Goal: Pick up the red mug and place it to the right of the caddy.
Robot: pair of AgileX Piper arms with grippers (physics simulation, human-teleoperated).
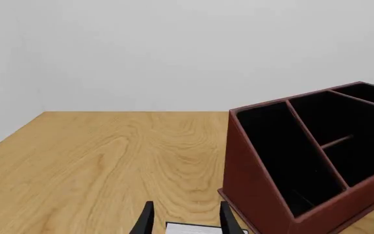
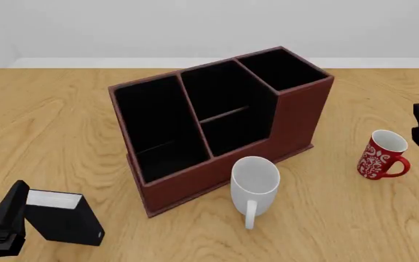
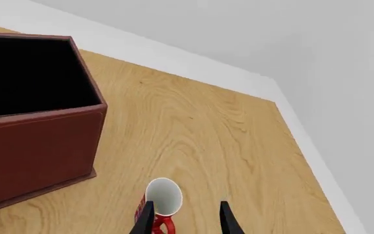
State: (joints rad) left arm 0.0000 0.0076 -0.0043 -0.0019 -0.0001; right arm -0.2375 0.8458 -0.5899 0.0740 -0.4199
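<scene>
Your red mug [image 2: 381, 155] stands upright on the worktop [image 2: 64, 109], off to the right of the caddy [image 2: 217, 125] and well apart from it, with its handle turned toward the near right. The right gripper [image 3: 187, 219] is above and just beyond it; in the right wrist view the two fingers stand apart with nothing between them, and the mug's white mouth sits by one finger, not centred in the gap. So you are on the approach, with no grasp made yet. Next you would need to shift the gripper until the mug lies between the fingers, come down, and close on the body or rim while keeping clear of the handle. The mug already sits on the correct side of the caddy, so the carry looks short.

A white mug [image 2: 255, 185] stands in front of the caddy, handle toward you. At the near left, the left gripper [image 1: 185, 222] hangs open over a small black box [image 2: 63, 216], holding nothing.

In the front view the right gripper is cut off at the frame's edge, so its height over the mug is hard to judge; it is probably still clear of the rim.
</scene>
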